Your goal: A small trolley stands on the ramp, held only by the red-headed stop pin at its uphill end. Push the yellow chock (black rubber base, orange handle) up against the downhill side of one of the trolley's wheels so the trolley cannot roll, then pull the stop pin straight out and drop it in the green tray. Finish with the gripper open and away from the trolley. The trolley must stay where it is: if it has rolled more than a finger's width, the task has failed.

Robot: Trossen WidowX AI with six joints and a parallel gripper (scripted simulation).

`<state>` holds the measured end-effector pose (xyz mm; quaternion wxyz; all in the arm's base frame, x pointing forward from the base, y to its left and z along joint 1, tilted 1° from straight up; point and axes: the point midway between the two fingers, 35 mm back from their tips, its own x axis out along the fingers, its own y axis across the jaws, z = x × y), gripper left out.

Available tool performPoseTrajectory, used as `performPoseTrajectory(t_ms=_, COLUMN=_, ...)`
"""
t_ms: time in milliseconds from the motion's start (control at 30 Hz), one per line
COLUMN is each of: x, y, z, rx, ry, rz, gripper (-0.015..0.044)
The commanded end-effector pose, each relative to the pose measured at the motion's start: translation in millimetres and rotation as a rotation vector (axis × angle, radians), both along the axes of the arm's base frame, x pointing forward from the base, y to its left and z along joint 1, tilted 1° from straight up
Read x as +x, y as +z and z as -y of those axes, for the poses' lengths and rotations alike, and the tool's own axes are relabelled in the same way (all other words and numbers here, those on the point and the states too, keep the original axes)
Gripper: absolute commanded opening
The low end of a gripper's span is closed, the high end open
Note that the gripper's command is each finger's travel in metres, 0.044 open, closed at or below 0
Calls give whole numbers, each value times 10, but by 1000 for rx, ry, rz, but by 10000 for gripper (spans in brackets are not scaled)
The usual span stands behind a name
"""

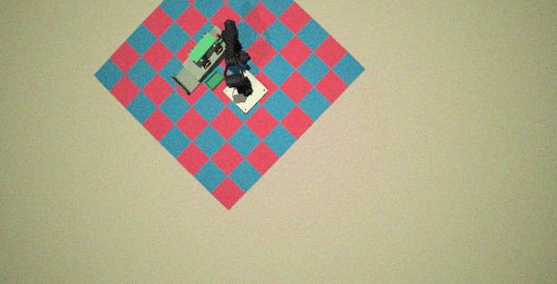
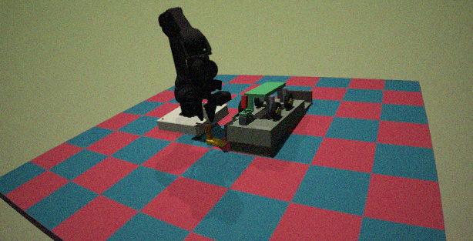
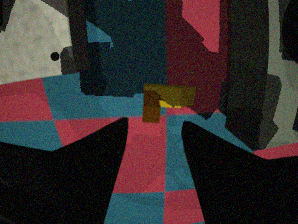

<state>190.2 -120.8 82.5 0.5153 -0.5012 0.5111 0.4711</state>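
The trolley [image 1: 205,48] [image 2: 266,88] with a green top stands on the grey ramp [image 1: 187,80] [image 2: 250,135]. The red-headed stop pin [image 1: 218,35] [image 2: 243,102] stands upright at its uphill end. The yellow chock [image 2: 216,142] [image 3: 175,95] stands on the mat beside the ramp's high end, its orange handle upright; the arm hides it in the top view. My gripper [image 2: 206,120] [image 3: 155,125] is partly open and empty, pointing down just above and beside the handle, not visibly touching it. The green tray [image 1: 215,80] lies beside the ramp and is hidden in the exterior view.
The arm's white base plate [image 1: 256,97] [image 2: 177,122] [image 3: 32,45] is close to the tray. The ramp's side wall rises close beside the chock. A dark end wall [image 2: 302,95] closes the ramp's low end. The arm [image 1: 231,38] leans beside the ramp's high end.
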Motion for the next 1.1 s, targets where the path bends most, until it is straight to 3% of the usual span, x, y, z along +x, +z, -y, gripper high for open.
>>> performPoseTrajectory(t_ms=0, x=-13, y=-82, z=-1, rx=4, ry=6, rz=-14, gripper=190)
performPoseTrajectory(t_ms=1067, x=-7, y=-448, z=7, rx=4, ry=6, rz=-14, gripper=190)
